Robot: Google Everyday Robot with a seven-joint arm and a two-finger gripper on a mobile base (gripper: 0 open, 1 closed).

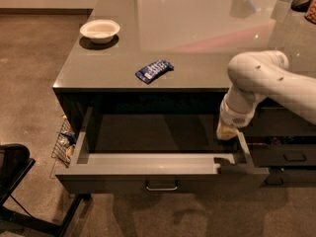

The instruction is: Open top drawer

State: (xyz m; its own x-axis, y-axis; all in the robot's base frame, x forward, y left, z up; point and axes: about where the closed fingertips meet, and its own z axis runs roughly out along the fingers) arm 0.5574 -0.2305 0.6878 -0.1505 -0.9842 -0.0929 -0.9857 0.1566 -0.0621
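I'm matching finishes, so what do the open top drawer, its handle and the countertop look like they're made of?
Top drawer: probably painted or laminated board, matte grey, no grain. Handle: seemingly metal, bright glint. Countertop: glossy, mirror-like reflections, maybe lacquer or glass. The gripper hangs by the drawer's right wall, near the back.
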